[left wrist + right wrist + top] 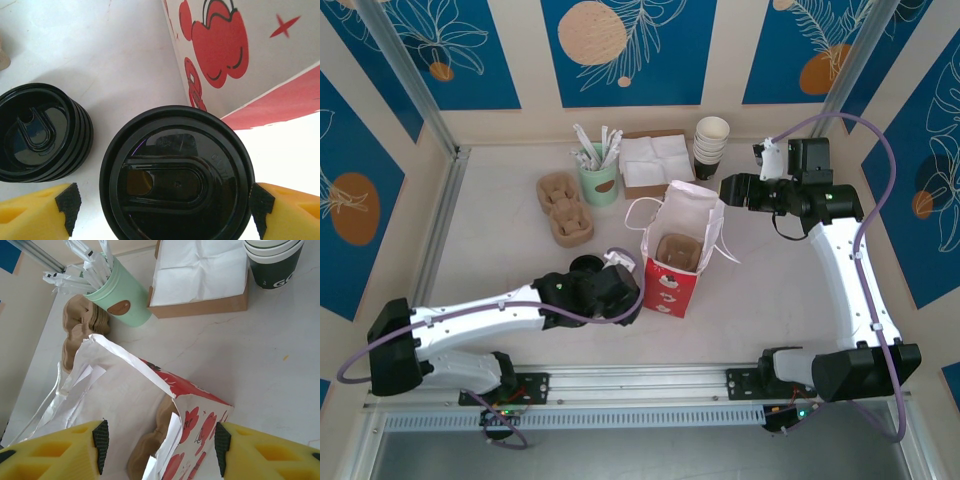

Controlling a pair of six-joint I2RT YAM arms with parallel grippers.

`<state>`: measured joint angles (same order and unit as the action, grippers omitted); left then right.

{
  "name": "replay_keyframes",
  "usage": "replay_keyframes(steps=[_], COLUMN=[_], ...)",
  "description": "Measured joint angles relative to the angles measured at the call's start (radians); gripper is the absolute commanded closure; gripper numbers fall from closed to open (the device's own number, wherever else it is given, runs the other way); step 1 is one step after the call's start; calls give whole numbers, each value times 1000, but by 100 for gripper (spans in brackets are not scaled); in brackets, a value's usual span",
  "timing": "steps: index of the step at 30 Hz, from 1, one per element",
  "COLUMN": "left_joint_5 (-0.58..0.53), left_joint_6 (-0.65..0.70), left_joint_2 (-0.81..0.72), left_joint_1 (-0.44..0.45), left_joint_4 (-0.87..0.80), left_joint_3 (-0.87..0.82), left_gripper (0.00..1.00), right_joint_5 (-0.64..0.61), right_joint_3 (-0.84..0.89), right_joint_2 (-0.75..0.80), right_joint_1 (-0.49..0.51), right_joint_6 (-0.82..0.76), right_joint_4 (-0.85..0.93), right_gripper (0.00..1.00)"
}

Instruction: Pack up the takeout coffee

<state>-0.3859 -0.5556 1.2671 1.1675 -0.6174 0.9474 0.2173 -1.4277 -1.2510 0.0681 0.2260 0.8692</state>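
We count one lidded coffee (175, 185), one lid stack (40, 132), one bag (672, 288), one napkin box (658, 160), one cup stack (712, 145).

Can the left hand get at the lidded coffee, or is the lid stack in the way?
Probably yes: the left hand sits open astride the takeout coffee, flanking its lid on both sides. The lid stack stands clear beside it.

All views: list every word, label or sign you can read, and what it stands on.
"GO", partial: dark cup.
Raised marks on the coffee lid: too blurred.
Oval tag on green cup: no legible text.
Bag: red pictures, a cross, no words.
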Motion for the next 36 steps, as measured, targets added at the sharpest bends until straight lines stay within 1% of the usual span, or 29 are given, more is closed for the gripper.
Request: replay_keyframes(steps=[15, 23, 36], left_joint_5=[2, -18, -20], left_joint_6=[-19, -41, -75], left_joint_2=[59, 69, 79], left_joint_1=[5, 24, 27], left_joint_4=[-2, -32, -63], left_joint_3=[31, 42, 44], left_gripper=[22, 20, 18], right_joint_5=[11, 19, 26], right_joint_3=[3, 16, 17], right_joint_2=[0, 0, 0], right_joint_1=[-10, -18, -27], right_joint_6=[0, 0, 0], right_joint_4=[-1, -2, -4], right_gripper=[39, 39, 39])
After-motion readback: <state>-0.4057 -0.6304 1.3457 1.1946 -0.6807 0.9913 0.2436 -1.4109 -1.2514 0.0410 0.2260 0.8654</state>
